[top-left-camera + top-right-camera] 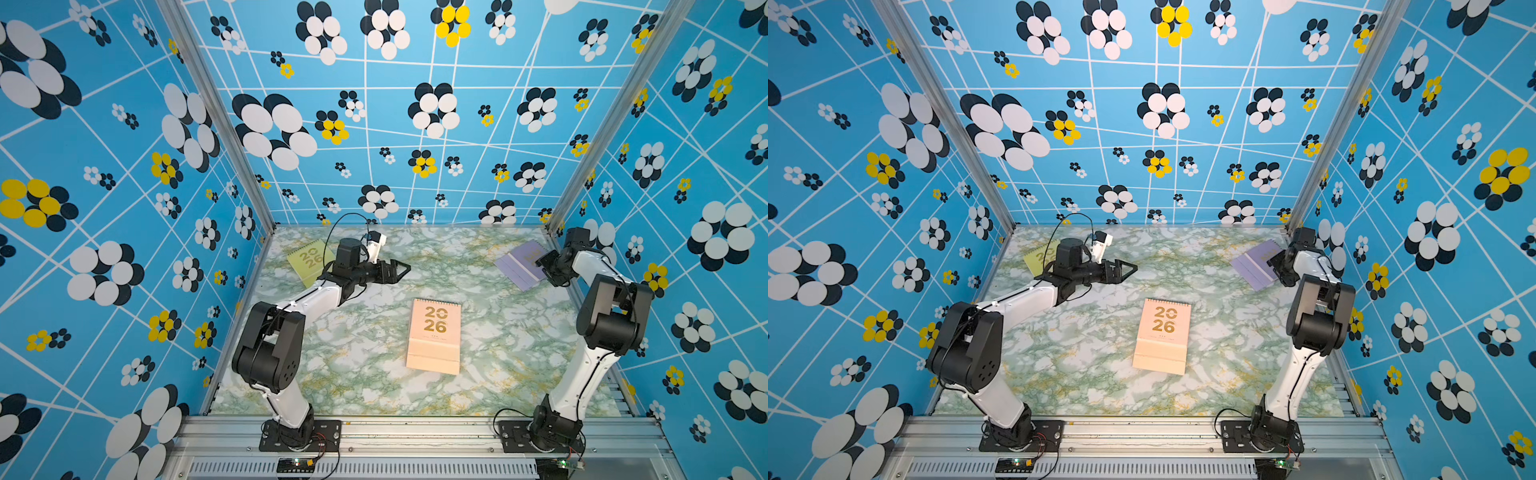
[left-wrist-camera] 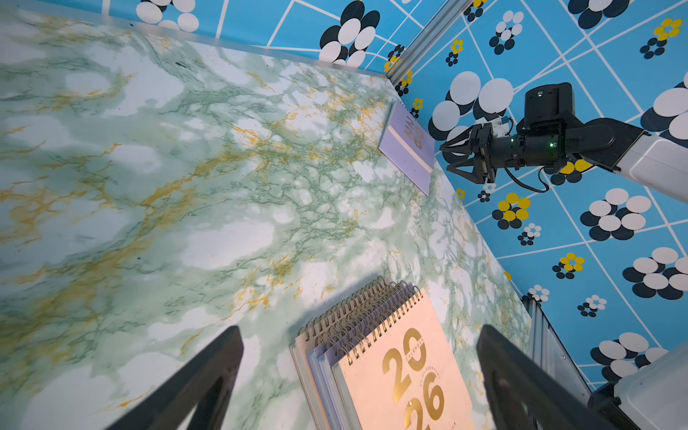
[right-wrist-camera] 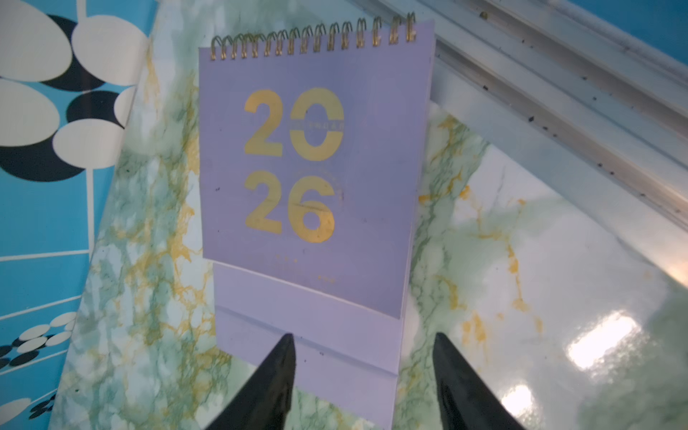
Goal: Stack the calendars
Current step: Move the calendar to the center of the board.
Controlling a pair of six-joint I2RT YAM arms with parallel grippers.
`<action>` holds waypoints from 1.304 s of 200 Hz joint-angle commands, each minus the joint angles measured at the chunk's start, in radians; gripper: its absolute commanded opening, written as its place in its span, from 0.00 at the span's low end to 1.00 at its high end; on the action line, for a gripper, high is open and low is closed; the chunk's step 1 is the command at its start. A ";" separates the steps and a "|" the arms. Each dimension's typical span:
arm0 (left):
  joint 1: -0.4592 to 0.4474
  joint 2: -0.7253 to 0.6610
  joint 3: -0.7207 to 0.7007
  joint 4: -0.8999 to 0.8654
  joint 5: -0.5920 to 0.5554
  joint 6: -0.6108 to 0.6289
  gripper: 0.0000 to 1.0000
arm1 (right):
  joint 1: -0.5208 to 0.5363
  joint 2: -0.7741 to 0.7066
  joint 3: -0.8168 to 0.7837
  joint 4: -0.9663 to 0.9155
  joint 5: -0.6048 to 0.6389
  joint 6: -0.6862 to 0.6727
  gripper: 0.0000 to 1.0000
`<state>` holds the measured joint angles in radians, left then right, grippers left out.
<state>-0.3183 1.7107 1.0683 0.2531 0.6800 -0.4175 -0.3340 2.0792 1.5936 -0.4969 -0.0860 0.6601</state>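
Fingers spread, my right gripper is hovering at the lilac calendar beyond-right of the stack; the yellow-green calendar beyond-left is waiting too, my left gripper gaping empty.

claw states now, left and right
Left claw: open, empty.
Right claw: open by the lilac calendar, holding nothing.

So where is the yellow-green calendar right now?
The yellow-green calendar lies flat near the table's far left corner in both top views, partly hidden behind the left arm.
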 commanded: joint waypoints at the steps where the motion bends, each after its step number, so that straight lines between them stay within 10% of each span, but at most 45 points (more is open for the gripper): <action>1: 0.012 -0.016 0.031 -0.019 0.006 0.024 1.00 | -0.018 0.046 0.067 -0.075 0.035 -0.018 0.60; 110: 0.016 -0.014 0.053 -0.039 0.015 0.014 0.99 | -0.019 0.245 0.229 -0.141 -0.006 -0.026 0.59; 261: 0.016 -0.037 0.037 -0.061 0.022 0.024 1.00 | 0.146 0.354 0.307 -0.226 -0.096 -0.093 0.25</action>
<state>-0.3084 1.7107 1.0985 0.2047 0.6842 -0.4179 -0.2390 2.3604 1.9186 -0.5957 -0.1432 0.6041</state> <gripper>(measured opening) 0.995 0.251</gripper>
